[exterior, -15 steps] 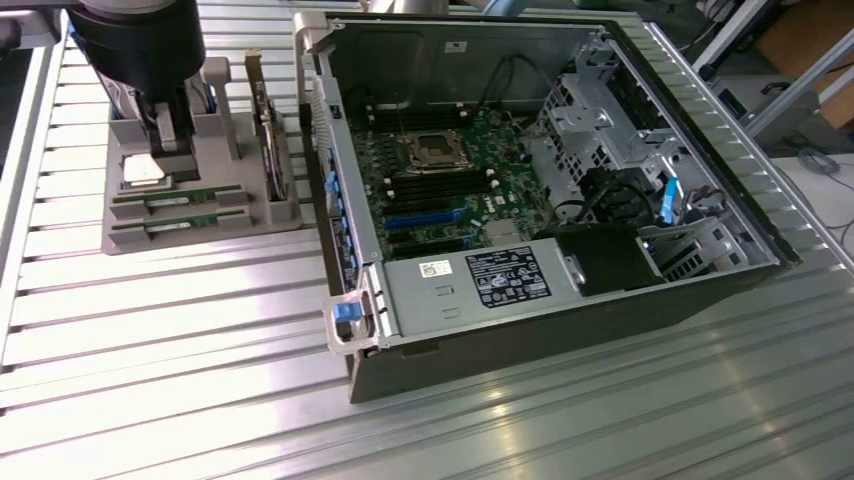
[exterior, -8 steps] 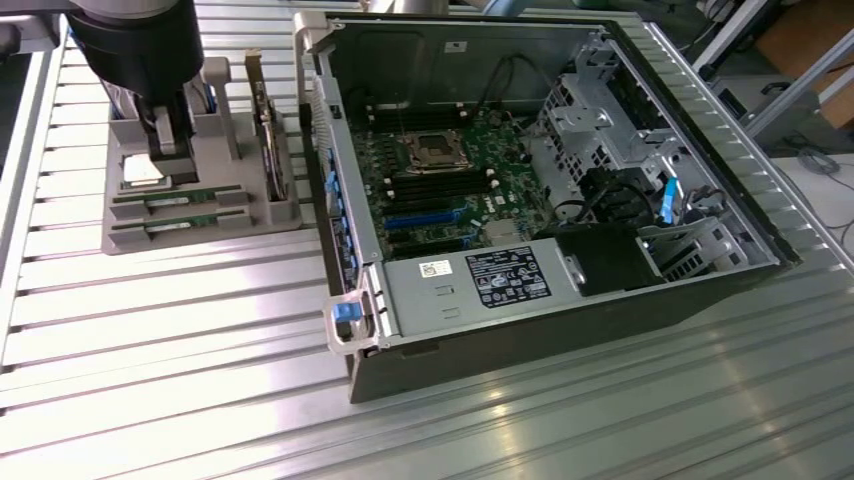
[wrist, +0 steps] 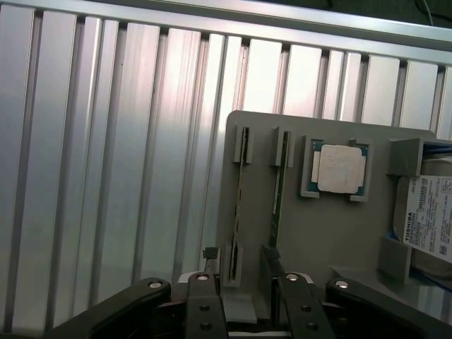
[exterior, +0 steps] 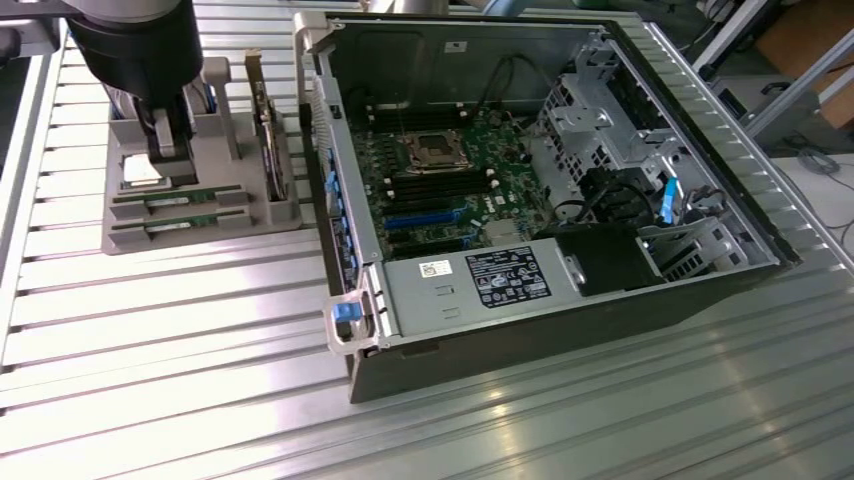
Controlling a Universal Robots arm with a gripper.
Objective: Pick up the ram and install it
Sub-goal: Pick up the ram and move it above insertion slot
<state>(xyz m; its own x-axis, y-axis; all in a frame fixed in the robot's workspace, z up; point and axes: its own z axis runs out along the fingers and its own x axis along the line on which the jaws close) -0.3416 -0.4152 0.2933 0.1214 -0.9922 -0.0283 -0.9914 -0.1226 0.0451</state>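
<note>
Hovering part open and empty, the claw (wrist: 240,253) hangs close above the ram (wrist: 238,191) in its grey holder (wrist: 339,233)

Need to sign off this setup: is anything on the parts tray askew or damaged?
Nothing stands out. On the tray, the RAM stick nearer the CPU and the outer RAM stick stand straight in their slots, the CPU lies flat in its pocket, the hard drive sits in its holder.

**Items cut off, hidden or unreadable**
The arm (exterior: 134,45) is cut off at the exterior view's upper edge. In the wrist view, the hand (wrist: 241,256) and the hard drive (wrist: 429,212) run out of frame. The ram (wrist: 240,191) and the second stick (wrist: 281,191) stand edge-on, chips and labels hidden. The power supply label (exterior: 505,278) is too small to read.
</note>
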